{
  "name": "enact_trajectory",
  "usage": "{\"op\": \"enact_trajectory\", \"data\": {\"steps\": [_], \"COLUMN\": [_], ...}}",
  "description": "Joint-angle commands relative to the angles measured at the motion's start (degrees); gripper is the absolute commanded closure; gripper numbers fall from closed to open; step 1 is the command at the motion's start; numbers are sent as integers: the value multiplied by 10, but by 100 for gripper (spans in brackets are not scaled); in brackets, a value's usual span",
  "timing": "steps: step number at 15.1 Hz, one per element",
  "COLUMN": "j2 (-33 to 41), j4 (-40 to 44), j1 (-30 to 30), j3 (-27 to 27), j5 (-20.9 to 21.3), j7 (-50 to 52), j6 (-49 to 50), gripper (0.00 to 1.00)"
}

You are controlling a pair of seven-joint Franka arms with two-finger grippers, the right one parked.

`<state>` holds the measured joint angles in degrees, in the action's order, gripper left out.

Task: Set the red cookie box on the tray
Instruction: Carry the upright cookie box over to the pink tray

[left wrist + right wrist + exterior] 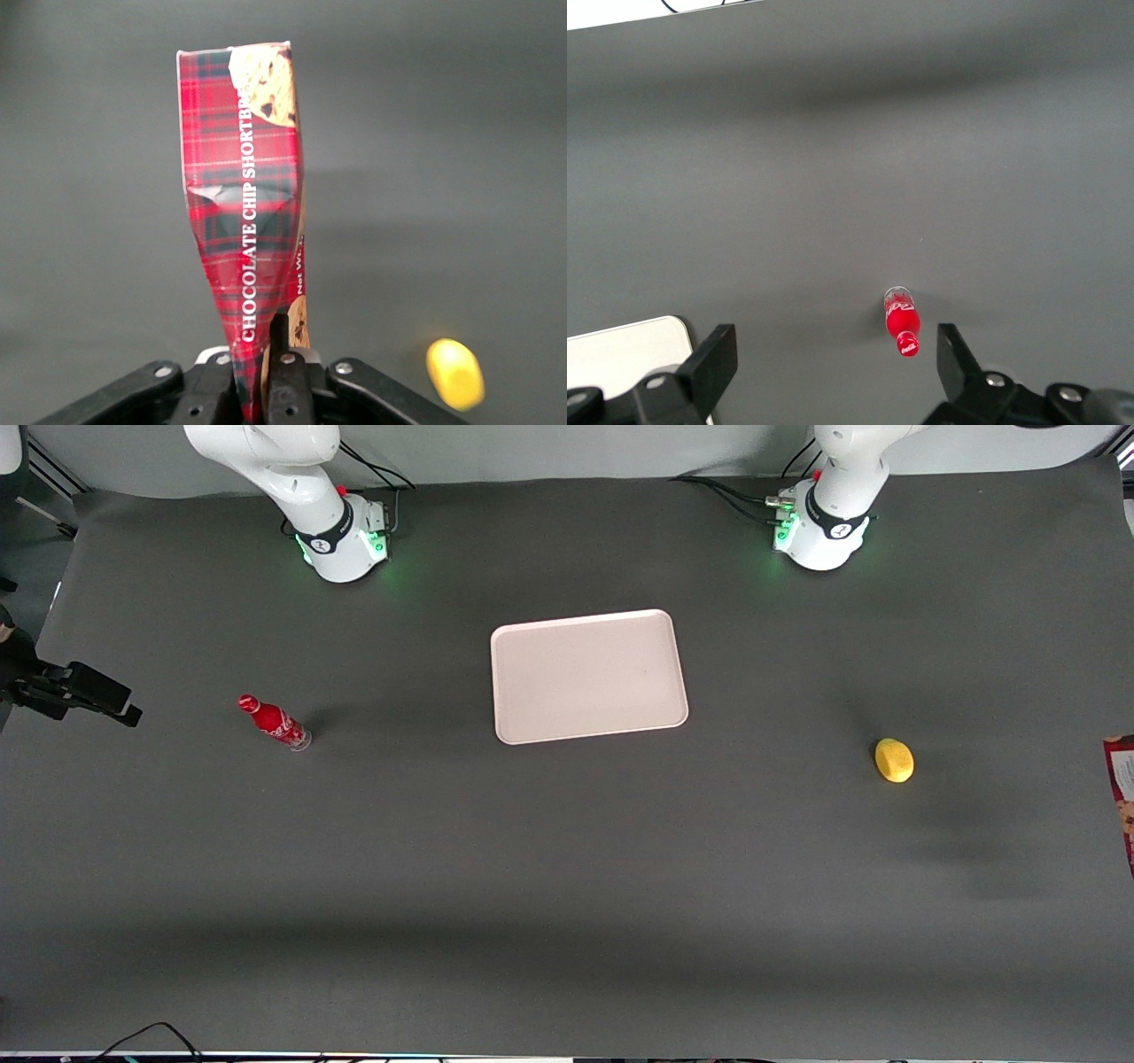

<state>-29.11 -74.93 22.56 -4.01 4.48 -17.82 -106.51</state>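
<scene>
The gripper [259, 372] pinches one end of the red cookie box [246, 212], crumpling it, and holds it above the table [567, 868] near a yellow fruit [454, 373], well apart from the tray [589, 676].

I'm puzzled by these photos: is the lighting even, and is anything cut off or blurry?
Front view: soft shadow bands cross the table; the red cookie box is cropped at the edge. Left wrist view: the tool pinches the box, lettering sharp, the lemon blurred.
</scene>
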Motion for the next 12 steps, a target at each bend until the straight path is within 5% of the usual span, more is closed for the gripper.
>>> {"op": "enact_trajectory", "data": {"steps": [1,9,12], "j2": [127,301,341], "j4": [-117,-311,-350], "j1": [-33,-194,-218], "j3": [7,3,-52], "j5": [8,-1,-16], "j7": [51,251,341], "j6": [33,30,32], "gripper": [100,100,100]}}
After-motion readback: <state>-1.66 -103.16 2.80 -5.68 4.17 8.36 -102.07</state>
